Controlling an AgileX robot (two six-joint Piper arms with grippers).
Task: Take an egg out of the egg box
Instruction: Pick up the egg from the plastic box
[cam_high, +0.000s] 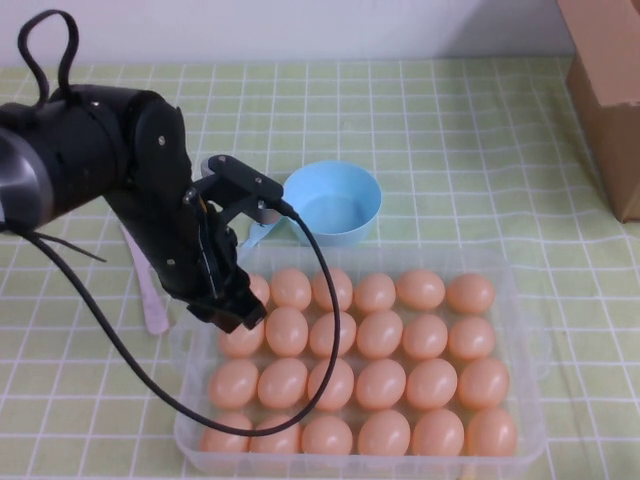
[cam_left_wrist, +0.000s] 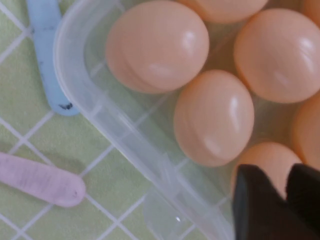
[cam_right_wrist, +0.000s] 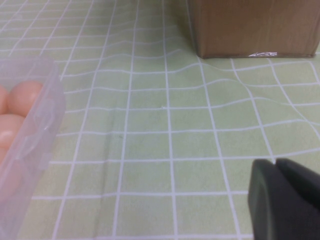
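The clear plastic egg box (cam_high: 527, 352) sits at the table's near middle and is full of peach-orange eggs (cam_high: 380, 333). My left gripper (cam_high: 238, 312) hangs low over the box's far-left corner, empty, fingers almost together. In the left wrist view its black fingertips (cam_left_wrist: 287, 176) are just above one egg (cam_left_wrist: 260, 161) next to the box's rim (cam_left_wrist: 125, 135). My right gripper (cam_right_wrist: 275, 161) is shut and empty over bare tablecloth to the right of the box (cam_right_wrist: 42, 130). It does not show in the high view.
A round light-blue bowl (cam_high: 335, 205) stands just behind the box, its blue handle (cam_left_wrist: 47, 55) beside the box's corner. A pink strip (cam_high: 152, 300) lies left of the box. A cardboard box (cam_high: 610, 100) stands at the far right.
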